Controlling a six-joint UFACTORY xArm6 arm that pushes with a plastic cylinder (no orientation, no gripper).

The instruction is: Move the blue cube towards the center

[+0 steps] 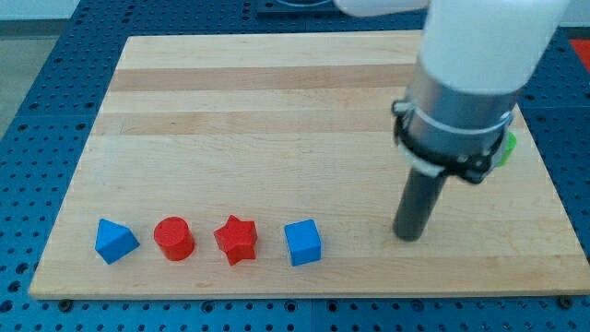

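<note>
blue cube (302, 243) sat near desk (277, 101) bottom edge, right of red star (236, 240) | my tip (408, 236) stood well right of it | no claw fitted | you needed to come round below the cube and push up toward the center

text: none legible | labels: none | numbers: none

Board: pale wooden board (277, 111) lay on a blue pegboard bench (46, 74).
Bottom row: blue wedge (116, 241), red cylinder (173, 238), red star (236, 240), blue cube (302, 243).
Right edge: green block (508, 148), mostly hidden.
</note>
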